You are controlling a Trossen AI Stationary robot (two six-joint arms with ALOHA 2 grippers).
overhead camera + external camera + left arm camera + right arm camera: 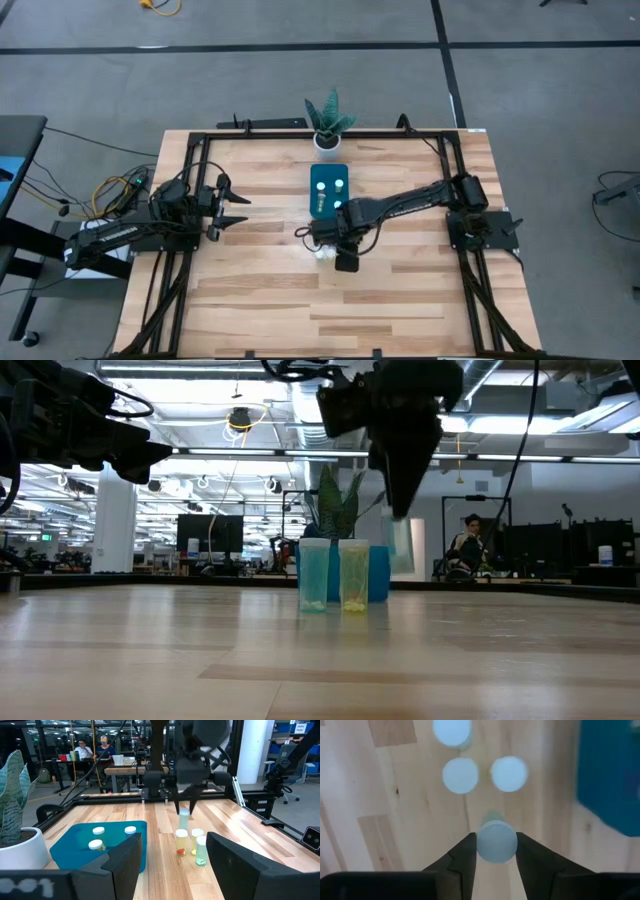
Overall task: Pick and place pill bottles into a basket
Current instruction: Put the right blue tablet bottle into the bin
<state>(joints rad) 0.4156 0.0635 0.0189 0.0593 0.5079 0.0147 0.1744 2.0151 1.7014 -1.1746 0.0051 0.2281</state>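
The teal basket sits at the table's far middle with three white-capped pill bottles in it, two standing and one lying on its side. Just near of it, three more pill bottles stand upright on the wood. Over them my right gripper points down, shut on one more pill bottle. My left gripper waits at the table's left side, level and open, with nothing between its fingers. My right gripper pinches the pill bottle by its white-capped top end between its two fingers. The fingers come from above, pointing down. The bottle hangs upright below them, lifted clear of the table and above the standing bottles.
A white pot with a green spiky plant stands at the far edge, just behind the basket. A black frame runs round the wooden table. People sit at desks in the room beyond.
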